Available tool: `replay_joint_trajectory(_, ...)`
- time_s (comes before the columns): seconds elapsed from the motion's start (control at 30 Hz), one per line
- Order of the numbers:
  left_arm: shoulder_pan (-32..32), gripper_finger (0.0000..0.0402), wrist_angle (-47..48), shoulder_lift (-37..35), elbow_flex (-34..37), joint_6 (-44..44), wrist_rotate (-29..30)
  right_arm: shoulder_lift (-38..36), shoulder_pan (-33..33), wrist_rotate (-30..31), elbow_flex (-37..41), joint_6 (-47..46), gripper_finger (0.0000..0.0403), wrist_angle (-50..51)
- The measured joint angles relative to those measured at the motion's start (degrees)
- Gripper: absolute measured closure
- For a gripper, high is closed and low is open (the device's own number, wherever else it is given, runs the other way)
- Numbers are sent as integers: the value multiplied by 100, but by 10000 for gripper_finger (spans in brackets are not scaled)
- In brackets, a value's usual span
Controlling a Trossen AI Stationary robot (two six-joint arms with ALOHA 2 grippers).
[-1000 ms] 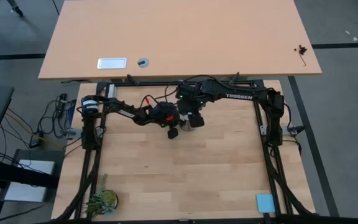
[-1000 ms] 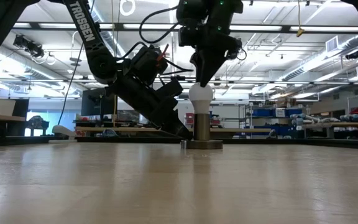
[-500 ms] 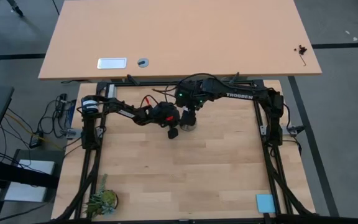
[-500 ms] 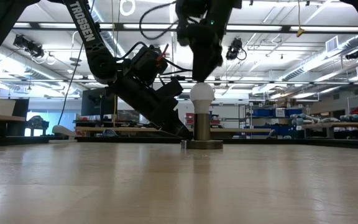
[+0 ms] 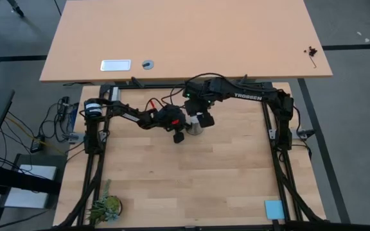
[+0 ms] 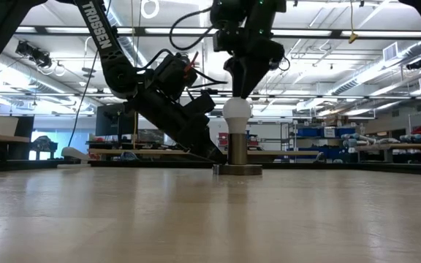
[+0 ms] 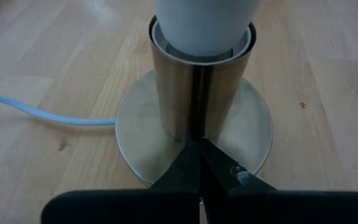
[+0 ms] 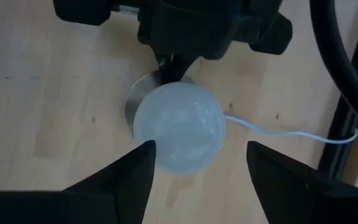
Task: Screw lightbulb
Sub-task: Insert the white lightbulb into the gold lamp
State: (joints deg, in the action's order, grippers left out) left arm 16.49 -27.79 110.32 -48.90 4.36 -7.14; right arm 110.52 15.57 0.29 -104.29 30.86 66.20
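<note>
Round frosted-white lightbulb [image 8: 178, 127] seated upright in socket [image 7: 201, 93]; right gripper [image 8: 197, 163] spread above it; left gripper [image 7: 201, 163] pinched together

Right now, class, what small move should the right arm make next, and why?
Probably lower the right pincer and close it on the lightbulb: its fingers are open, poised above the bulb, which already sits in the metal socket. The left pincer is pressed shut against the socket's base.

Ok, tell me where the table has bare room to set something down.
Most of the wooden table is bare: the broad stretch between the potted plant and the blue pad, up to the arms. It is crowded only near the far edge, where the left gripper and right gripper meet around the lightbulb in its metal socket.
</note>
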Motion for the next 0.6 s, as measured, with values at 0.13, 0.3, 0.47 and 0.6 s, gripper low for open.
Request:
replay_joint_trajectory(0.13,0,400,4,0,0,2,2,-19,-11,-88,185,94,143,-139)
replay_joint_trajectory(0.3,0,400,7,0,0,4,2,-10,0,-234,249,69,150,-229)
replay_joint_trajectory(0.47,0,400,13,0,-2,7,2,-8,0,-251,251,-443,176,-285)
replay_joint_trajectory(0.6,0,400,28,-2,-7,9,2,-8,0,-241,250,-1597,195,-342)
